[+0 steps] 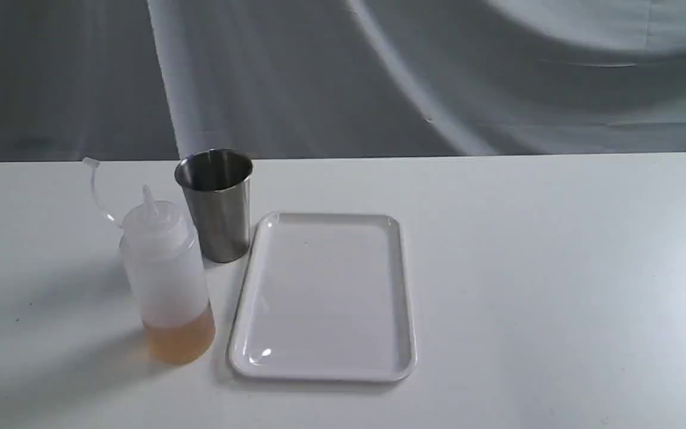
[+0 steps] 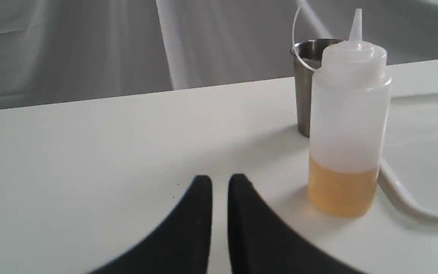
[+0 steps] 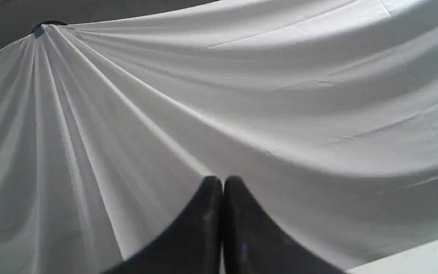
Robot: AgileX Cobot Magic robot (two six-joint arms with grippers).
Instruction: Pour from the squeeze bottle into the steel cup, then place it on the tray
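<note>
While the squeeze bottle [image 1: 167, 280] stands upright on the tabletop [image 1: 557, 268] just beside the steel cup [image 1: 217, 205], both near the tray [image 1: 319, 373] | left fingers [image 2: 200, 213] look closed, thin slit, empty | right fingers [image 3: 203, 217] press together, empty

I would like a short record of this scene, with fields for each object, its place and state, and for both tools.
squeeze bottle: upright on the table, nozzle uncapped, amber liquid in its lowest part
steel cup: upright, just behind the bottle in the exterior view
tray: flat, nothing on it, right of the bottle in the exterior view
left tool: low over the table, short of the bottle, almost closed, empty
right tool: closed, empty, facing the cloth backdrop
progress: pouring not begun
</note>
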